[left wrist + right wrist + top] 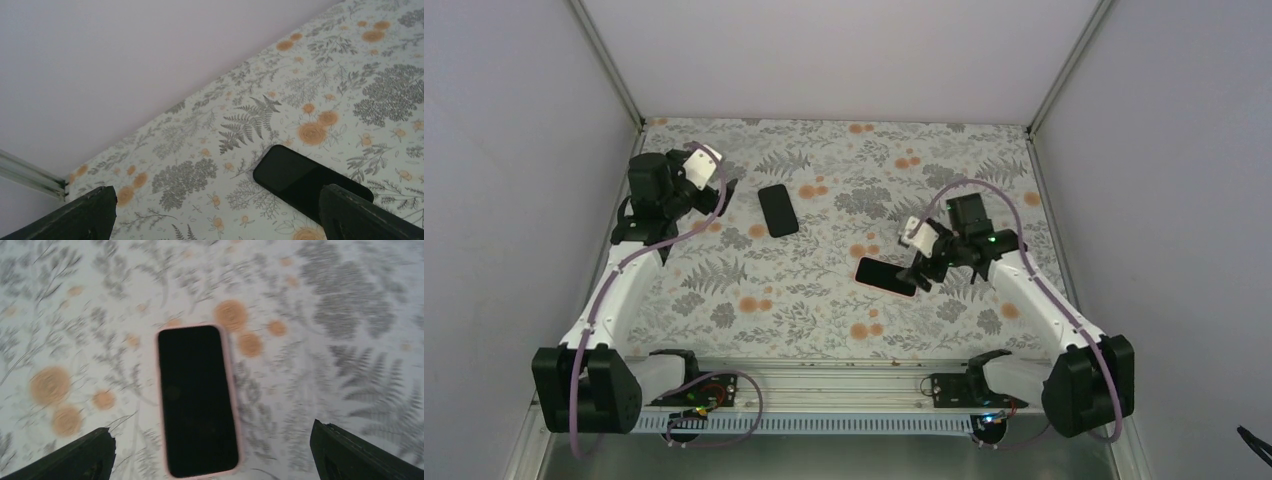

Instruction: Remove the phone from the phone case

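Left gripper [721, 200]: in the upper left of the top view, above the floral table cover [824, 330]. The jaws are spread as wide as they go and have hold of nothing.
Left wrist view: the two dark fingers [90, 212] sit in the bottom corners, with patterned cloth and part of the black phone between them.
Black phone [777, 210]: lies flat on the cover, just right of the left gripper in the top view. In the left wrist view it is at the lower right [300, 177], its near end hidden behind the finger there.
Right gripper [919, 265]: right of centre in the top view, jaws fully apart and gripping nothing.
Pink phone case [886, 277]: lies flat near the middle of the top view, its right end just beside the right gripper. It is well apart from the black phone.
Right wrist view: the case [197, 400] fills the centre and runs down to the bottom edge. It lies between the spread fingers [85, 455], clear of both.
Case contents: a dark face shows inside the pink rim, but the picture is blurred, so I cannot tell if a phone sits in it.
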Action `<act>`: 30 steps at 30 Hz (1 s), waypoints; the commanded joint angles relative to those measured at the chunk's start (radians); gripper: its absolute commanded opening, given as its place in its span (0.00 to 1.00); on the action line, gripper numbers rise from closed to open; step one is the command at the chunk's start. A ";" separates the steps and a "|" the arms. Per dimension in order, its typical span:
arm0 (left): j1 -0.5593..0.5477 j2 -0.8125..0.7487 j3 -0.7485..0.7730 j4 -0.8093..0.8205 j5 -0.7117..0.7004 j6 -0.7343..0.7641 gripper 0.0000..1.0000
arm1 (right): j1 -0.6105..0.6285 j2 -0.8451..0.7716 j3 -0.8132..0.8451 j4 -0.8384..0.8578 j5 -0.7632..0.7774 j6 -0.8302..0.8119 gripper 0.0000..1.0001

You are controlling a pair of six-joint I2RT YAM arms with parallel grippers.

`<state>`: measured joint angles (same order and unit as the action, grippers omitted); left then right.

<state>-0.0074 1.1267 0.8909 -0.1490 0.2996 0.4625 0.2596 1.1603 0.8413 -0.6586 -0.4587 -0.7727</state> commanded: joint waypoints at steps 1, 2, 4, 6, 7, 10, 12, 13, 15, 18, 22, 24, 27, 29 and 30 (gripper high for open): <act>0.004 0.038 0.037 -0.030 0.048 0.033 1.00 | 0.139 0.045 -0.016 -0.131 0.118 -0.053 1.00; 0.004 0.039 0.035 -0.025 0.051 0.033 1.00 | 0.170 0.060 -0.034 -0.108 0.153 -0.041 1.00; 0.004 0.038 0.033 -0.022 0.053 0.034 1.00 | 0.218 0.092 -0.068 -0.059 0.212 -0.023 1.00; 0.004 0.030 0.022 -0.011 0.055 0.039 1.00 | 0.242 0.133 -0.084 -0.033 0.227 -0.021 1.00; 0.004 0.027 0.017 -0.009 0.056 0.042 1.00 | 0.248 0.158 -0.085 -0.023 0.226 -0.020 1.00; 0.005 0.031 0.017 -0.021 0.054 0.054 1.00 | 0.254 0.226 -0.080 0.010 0.233 -0.028 1.00; 0.004 0.037 0.016 -0.033 0.051 0.059 1.00 | 0.255 0.269 -0.078 0.028 0.240 -0.041 1.00; 0.004 0.037 0.013 -0.033 0.047 0.061 1.00 | 0.256 0.286 -0.073 0.037 0.248 -0.043 1.00; 0.004 0.030 0.003 -0.027 0.035 0.062 1.00 | 0.255 0.311 -0.063 0.046 0.259 -0.050 1.00; 0.004 0.017 -0.015 -0.006 0.026 0.063 1.00 | 0.256 0.340 -0.051 0.059 0.271 -0.057 1.00; 0.004 0.027 -0.020 -0.003 0.029 0.058 1.00 | 0.253 0.392 -0.028 0.069 0.296 -0.070 1.00; 0.004 0.030 -0.024 0.002 0.032 0.056 1.00 | 0.252 0.405 -0.016 0.077 0.301 -0.074 1.00; 0.004 0.030 -0.031 0.007 0.036 0.057 1.00 | 0.248 0.382 0.015 0.057 0.246 -0.080 1.00; 0.004 0.035 -0.033 0.008 0.038 0.061 1.00 | 0.247 0.371 0.030 0.048 0.236 -0.087 1.00; 0.004 0.038 -0.033 0.009 0.039 0.064 1.00 | 0.246 0.378 0.036 0.043 0.242 -0.090 1.00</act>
<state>-0.0074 1.1610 0.8719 -0.1577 0.3264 0.5129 0.5091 1.5459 0.8352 -0.6029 -0.1928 -0.8349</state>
